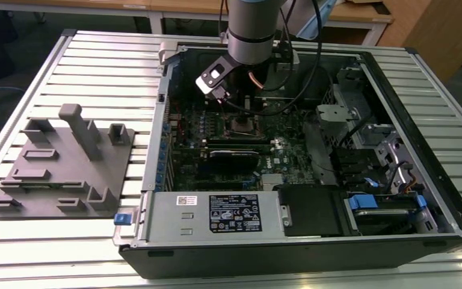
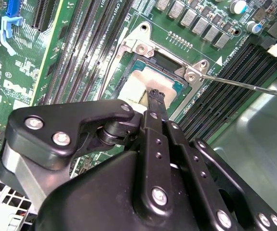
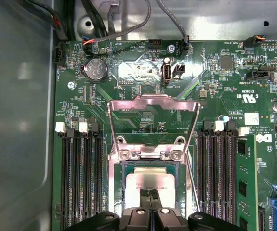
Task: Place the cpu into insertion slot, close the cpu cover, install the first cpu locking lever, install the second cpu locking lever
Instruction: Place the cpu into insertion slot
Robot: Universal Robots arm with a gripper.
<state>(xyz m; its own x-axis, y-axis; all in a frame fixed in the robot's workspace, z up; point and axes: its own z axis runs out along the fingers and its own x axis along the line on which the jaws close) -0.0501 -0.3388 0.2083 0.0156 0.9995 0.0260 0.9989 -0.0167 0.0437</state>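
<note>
Fixture (image 1: 62,162), grey, sits on the table (image 1: 94,54) at 9 o'clock of the open case (image 1: 295,265) in the exterior view, well apart from the work. Gripper (image 1: 236,113) hangs inside the case, at 12 o'clock of the power supply (image 1: 215,214), right over the slot (image 1: 228,127). In the first wrist view the cpu (image 3: 148,179) lies in the slot, silver top up. Fingertips (image 3: 145,197) are together with nothing between them, tips on or just above the chip; can't tell if they touch. Cover (image 3: 152,103) stands raised on its hinge, not closed. Lever (image 2: 244,85), a thin wire, juts free beside the slot in the second wrist view. Risks, as I judge them: if the chip is not lying fully flat, a push from the closed tips could skew it and bend the socket contacts. A sideways drag could slide it out of register. The raised cover stands near the fingers and could get knocked down early. The loose lever could snag.
</note>
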